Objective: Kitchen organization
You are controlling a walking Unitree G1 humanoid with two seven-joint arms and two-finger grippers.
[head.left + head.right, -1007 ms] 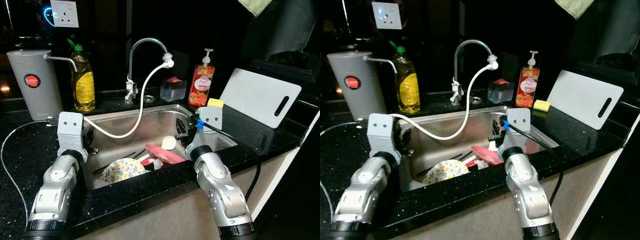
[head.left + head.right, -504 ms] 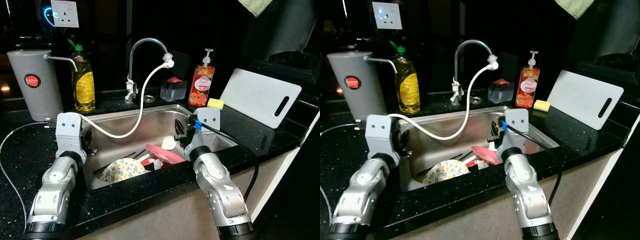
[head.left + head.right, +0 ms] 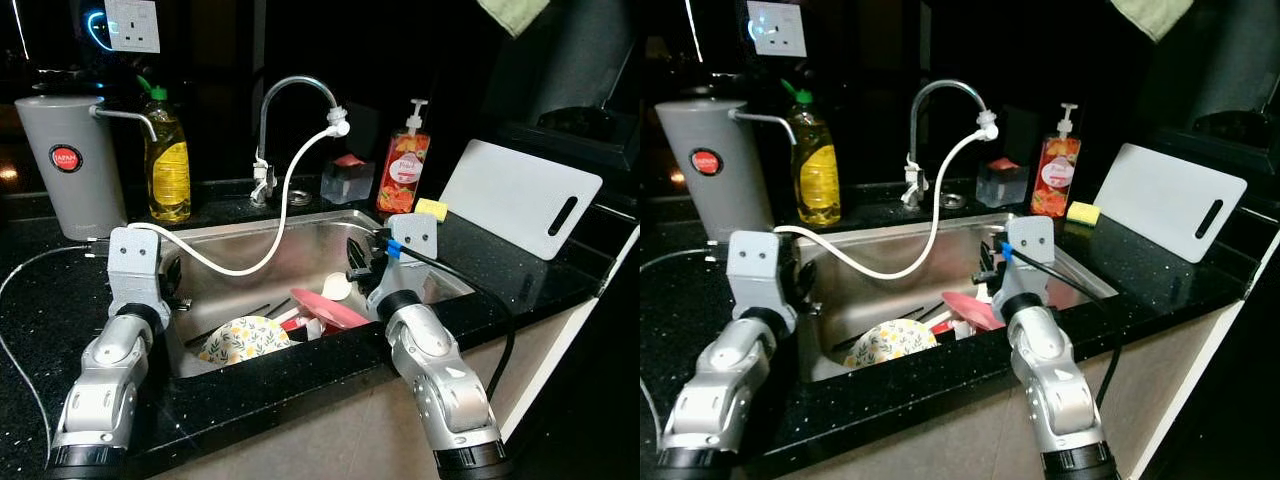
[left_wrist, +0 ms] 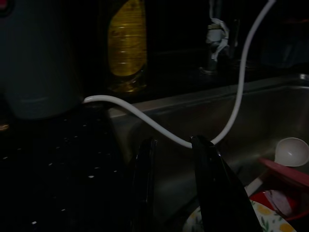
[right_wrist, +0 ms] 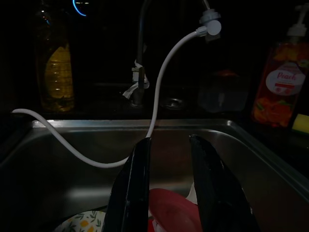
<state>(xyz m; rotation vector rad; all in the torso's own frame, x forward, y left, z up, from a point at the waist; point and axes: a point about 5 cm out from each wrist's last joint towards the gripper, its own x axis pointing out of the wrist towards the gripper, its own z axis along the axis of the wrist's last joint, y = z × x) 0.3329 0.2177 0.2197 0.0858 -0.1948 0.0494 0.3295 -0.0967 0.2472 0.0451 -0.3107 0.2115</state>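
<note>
Setting: dim kitchen, dark far wall.
Counter: black speckled stone worktop [image 3: 520, 270], glossy, running left to right, pale cabinet front [image 3: 350, 430] below near edge.
Wall: white socket plate [image 3: 131, 26] far left, blue ring of light [image 3: 92, 28] just beside it.
Light: glare on steel sink wall [image 3: 300, 245], elsewhere shadow.
Upper right: pale green cloth [image 3: 510, 10] hanging at top edge.

My head views are sharp but dim, light falling frontally on the steel sink [image 3: 300, 245]; my wrist views are very dark, perhaps slightly soft.
</note>
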